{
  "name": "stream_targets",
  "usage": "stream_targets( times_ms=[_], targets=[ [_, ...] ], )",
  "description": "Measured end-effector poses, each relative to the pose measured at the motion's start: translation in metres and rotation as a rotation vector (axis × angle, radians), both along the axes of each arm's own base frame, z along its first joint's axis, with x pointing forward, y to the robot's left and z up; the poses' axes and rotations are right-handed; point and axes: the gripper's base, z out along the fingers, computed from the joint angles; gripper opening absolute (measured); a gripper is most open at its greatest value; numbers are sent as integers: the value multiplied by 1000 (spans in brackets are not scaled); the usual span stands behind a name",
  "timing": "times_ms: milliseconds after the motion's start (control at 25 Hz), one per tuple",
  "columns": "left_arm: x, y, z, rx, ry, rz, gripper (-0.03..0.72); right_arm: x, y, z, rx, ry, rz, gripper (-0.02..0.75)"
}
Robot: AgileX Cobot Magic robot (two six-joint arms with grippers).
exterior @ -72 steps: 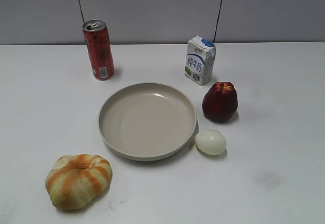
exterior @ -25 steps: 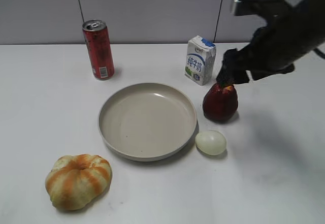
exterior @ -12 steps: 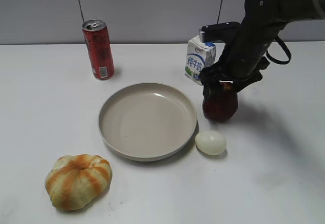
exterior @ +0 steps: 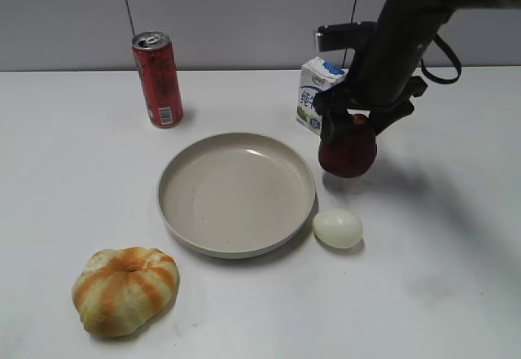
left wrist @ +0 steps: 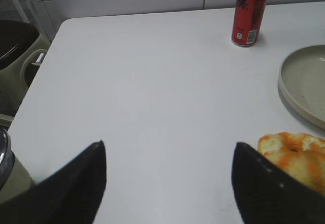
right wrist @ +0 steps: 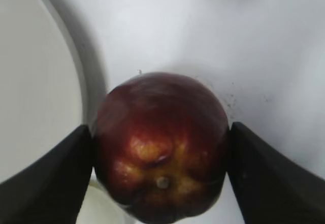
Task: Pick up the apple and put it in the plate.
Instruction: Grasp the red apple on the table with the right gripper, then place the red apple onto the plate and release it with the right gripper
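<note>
Right gripper (exterior: pixel 355 115) clamps the apple (exterior: pixel 348 149) from above by its top, lifted clear of the table, just right of the plate (exterior: pixel 236 192), ready to carry left. Left gripper (left wrist: pixel 167 176) spread wide, holding nothing, near left.

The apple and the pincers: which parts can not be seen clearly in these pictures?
- Apple underside: exterior view cannot show whether it has left the table; only a shadow lies below.
- Right pincer: fingertips cut by the right wrist view's lower edge; the apple partly hides them in the exterior view.
- Left pincer: absent from the exterior view.
- Bun: partly behind a left finger.
</note>
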Motion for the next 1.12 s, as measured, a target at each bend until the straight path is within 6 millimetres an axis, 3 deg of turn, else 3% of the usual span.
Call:
stream_targets(
  times_ms=[160,360,560,760,960,1120],
  targets=[
    [0,0,0,0,0,0,585,4,17,37,71,-8,14,613],
    [0,0,0,0,0,0,585,-9,51,48,100,-22,90,613],
    [0,0,0,0,0,0,585,-25,91,36,106,-29,180,613],
    [0,0,0,0,0,0,585,-36,122,2,89,-1,241,613],
    [0,0,0,0,0,0,585,-41,135,-24,56,27,274,644],
    [0,0,0,1,0,1,585,-41,136,-28,54,29,277,680]
  ],
)
